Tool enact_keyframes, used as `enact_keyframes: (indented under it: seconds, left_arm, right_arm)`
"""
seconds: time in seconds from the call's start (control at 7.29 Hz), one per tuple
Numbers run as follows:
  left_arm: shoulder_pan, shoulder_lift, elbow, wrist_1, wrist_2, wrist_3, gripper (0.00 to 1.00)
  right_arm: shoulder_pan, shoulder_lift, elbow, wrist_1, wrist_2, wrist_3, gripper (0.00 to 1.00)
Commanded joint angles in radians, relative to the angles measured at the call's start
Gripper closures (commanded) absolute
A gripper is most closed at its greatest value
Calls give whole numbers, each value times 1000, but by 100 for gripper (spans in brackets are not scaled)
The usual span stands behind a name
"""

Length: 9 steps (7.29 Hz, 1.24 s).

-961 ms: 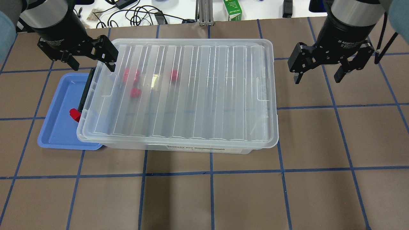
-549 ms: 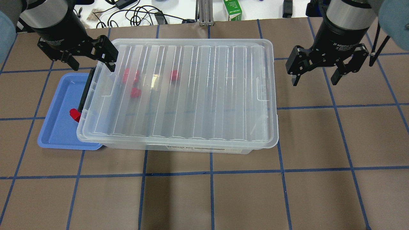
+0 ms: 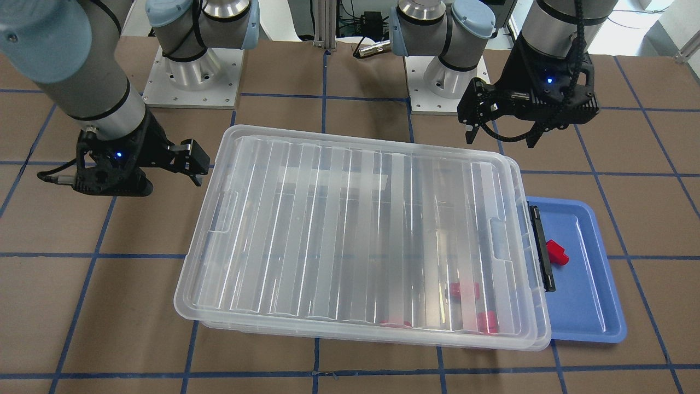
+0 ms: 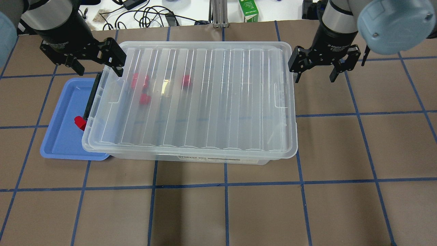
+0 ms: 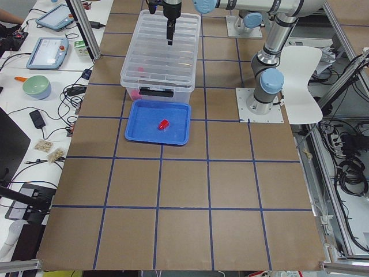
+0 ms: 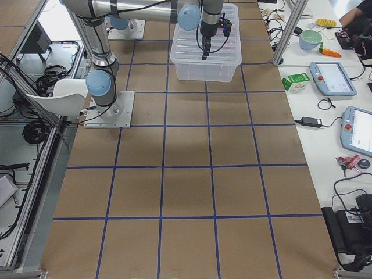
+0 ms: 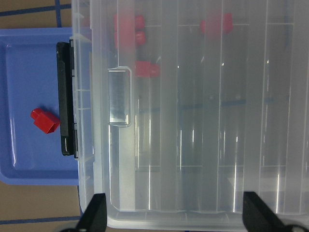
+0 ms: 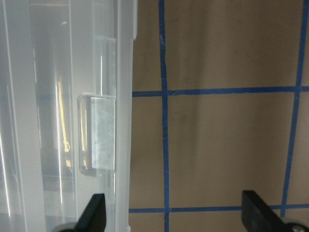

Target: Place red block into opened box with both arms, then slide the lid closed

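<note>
From overhead, the lid covers almost the whole box, a little askew, so its near left corner hangs over the blue tray; the red block sits on that tray, just beside the black latch, outside the box; other red blocks show blurred through the lid, inside. The left gripper hovers at the lid's left short end and the right gripper at its right short end, both with jaws spread and nothing between them; I judge that they flank the lid in order to push it along.

From the front, the box rim shows beyond the lid on the tray side, so the lid seems not squarely seated; the block is bright red, with a narrower stub.

The two side views are too distant to judge the claws; in the left one the block is a small red spot on the tray.

The left wrist view looks down on the lid's tab, the latch and the block, jaws wide apart; the right wrist view shows one fingertip above the lid's rim, the other above the table.
</note>
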Motion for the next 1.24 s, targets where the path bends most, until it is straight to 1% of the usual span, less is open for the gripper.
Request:
enact_keyframes:
  seconds: [0.0,0.14,0.55,1.1]
  left_arm:
    - [3,0,0,0,0,0,0]
    - [4,0,0,0,0,0,0]
    - [4,0,0,0,-2,0,0]
    - [4,0,0,0,0,0,0]
  right_arm:
    - [1,73,2,-43,14,-6,0]
    - [0,87,0,-46,13,-5,0]
    - [0,133,2,-103,8,-6,0]
    - [-14,148,2,-106,-1,-9,0]
